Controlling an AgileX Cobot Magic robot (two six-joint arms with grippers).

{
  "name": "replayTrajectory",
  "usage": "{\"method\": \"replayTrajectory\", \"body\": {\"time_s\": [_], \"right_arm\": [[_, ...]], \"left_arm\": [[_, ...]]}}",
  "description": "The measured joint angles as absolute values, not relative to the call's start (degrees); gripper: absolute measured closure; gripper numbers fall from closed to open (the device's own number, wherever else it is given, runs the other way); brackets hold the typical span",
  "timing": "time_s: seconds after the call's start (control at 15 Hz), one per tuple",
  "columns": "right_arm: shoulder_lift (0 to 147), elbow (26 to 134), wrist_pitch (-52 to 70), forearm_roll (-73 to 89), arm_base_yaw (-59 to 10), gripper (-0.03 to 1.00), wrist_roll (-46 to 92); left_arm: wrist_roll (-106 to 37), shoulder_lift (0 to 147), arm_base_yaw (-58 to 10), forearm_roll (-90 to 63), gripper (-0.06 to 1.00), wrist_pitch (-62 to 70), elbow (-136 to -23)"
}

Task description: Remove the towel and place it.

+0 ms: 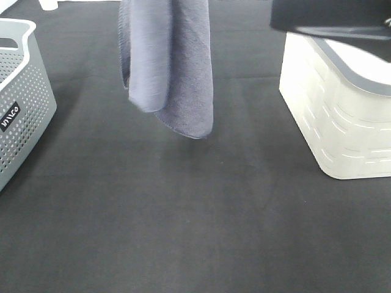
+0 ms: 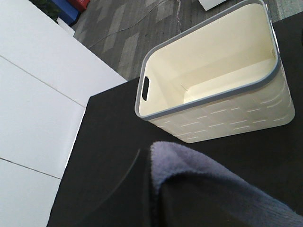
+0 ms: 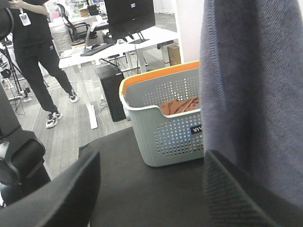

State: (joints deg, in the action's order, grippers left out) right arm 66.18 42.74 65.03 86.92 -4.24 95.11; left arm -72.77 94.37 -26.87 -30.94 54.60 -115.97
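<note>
The greyish-purple towel (image 1: 171, 67) hangs folded in the air over the back middle of the black table, its top out of frame. In the left wrist view the towel (image 2: 213, 189) bunches right at my left gripper (image 2: 189, 208), whose dark jaws are shut and mostly buried in the cloth. My right gripper (image 3: 147, 198) stands open and empty, and the towel (image 3: 255, 94) hangs just beside one of its fingers (image 3: 232, 198). Part of the right arm (image 1: 330, 21) shows as a dark shape at the top right.
A cream bin (image 1: 336, 116) with a grey rim stands at the right; its inside (image 2: 213, 71) is bare. A grey perforated basket (image 1: 21, 104) stands at the left, holding an orange-brown cloth (image 3: 180, 106). A person (image 3: 33, 56) stands beyond the table.
</note>
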Motion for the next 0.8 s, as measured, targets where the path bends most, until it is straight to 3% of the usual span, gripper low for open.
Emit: {"method": "replayTrajectory", "body": {"time_s": [0.47, 0.8], "right_arm": [[78.61, 43.72, 65.09, 95.17, -4.53, 0.35, 104.97], [83.59, 44.81, 64.11, 95.74, -10.60, 0.35, 106.23]], "left_arm": [[-73.05, 96.26, -27.73, -32.49, 0.94, 52.71, -115.97], [-73.17, 96.26, -29.62, -32.49, 0.94, 52.60, -115.97]]}}
